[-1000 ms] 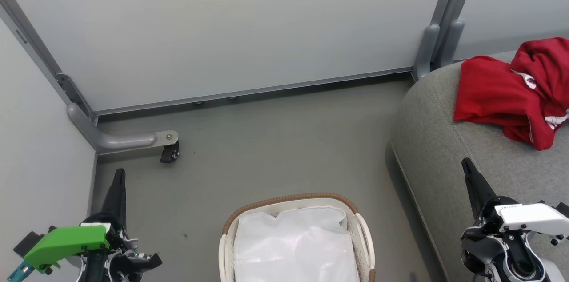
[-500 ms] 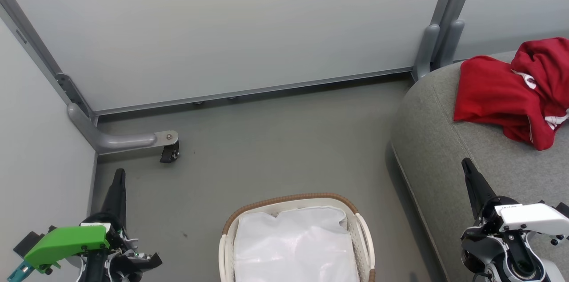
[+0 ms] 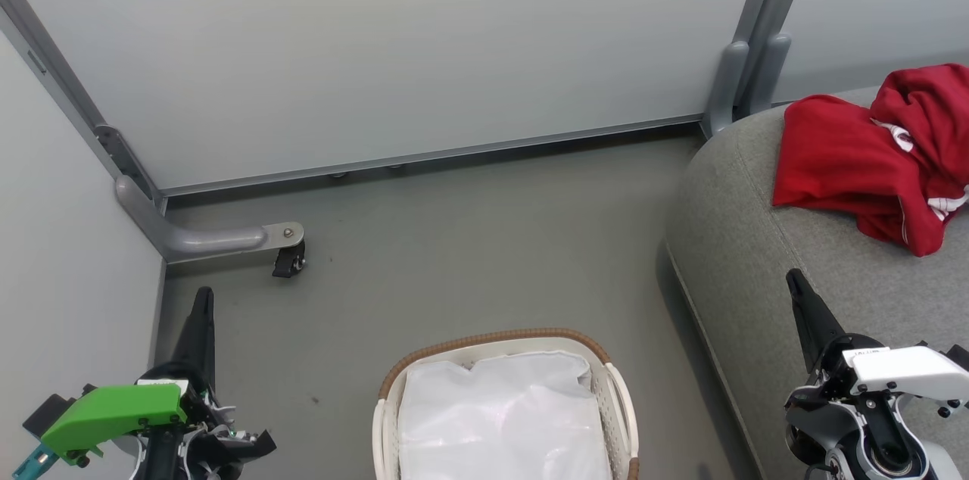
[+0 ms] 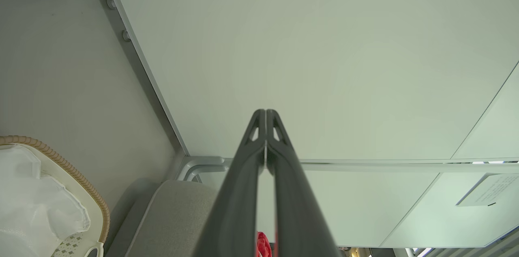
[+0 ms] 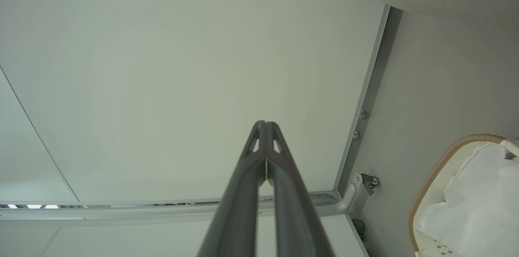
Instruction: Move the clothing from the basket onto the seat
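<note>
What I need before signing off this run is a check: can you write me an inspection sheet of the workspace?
Surface: grey floor, a few small dark marks.
Job's things: red clothing heaped on the seat; basket stands on the floor with its white lining, no red in the part in view.
Clutter: nothing seen.
Claws: left claw and right claw shut, holding nothing.
Cables: nothing seen.
Surroundings: pale wall panels; grey frame foot with a caster.

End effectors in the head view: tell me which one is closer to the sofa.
The right end effector, with the white wrist cover: it shows against the grey sofa, while the green-covered left end effector is by the wall.
</note>
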Robot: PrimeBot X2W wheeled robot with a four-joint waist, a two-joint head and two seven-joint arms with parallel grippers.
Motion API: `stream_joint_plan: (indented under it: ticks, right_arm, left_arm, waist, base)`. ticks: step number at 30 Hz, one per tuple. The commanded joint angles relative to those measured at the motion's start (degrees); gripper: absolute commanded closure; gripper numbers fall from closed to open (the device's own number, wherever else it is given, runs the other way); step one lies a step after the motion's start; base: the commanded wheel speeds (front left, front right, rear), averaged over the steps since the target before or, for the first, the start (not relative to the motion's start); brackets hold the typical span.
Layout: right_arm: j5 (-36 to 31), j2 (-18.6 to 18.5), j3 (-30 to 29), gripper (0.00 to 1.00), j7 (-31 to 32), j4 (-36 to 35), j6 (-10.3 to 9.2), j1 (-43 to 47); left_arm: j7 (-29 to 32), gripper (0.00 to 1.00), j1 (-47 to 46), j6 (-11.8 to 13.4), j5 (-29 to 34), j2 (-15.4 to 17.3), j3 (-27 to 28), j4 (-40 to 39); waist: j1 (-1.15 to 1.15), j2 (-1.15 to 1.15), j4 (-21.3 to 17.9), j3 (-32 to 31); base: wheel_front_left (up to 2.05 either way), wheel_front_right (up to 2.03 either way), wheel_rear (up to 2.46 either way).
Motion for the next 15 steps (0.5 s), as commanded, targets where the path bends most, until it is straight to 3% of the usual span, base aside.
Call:
stream_joint_plan:
  ticks: [1, 15]
  right_arm:
    - [0.18, -0.34, -0.12, 1.0, 0.18, -0.24, -0.03, 0.61]
    - [0.18, -0.34, -0.12, 1.0, 0.18, -0.24, -0.02, 0.61]
  left_arm:
    - [0.16, 1.0, -0.61, -0.36, -0.18, 0.27, 0.13, -0.11]
    - [0.16, 1.0, -0.61, -0.36, -0.18, 0.27, 0.13, -0.11]
  waist:
    - [0.0, 0.0, 0.0, 0.0]
    - [0.0, 0.0, 0.0, 0.0]
  base:
    - [0.0, 0.0, 0.0]
    - [0.0, 0.0, 0.0]
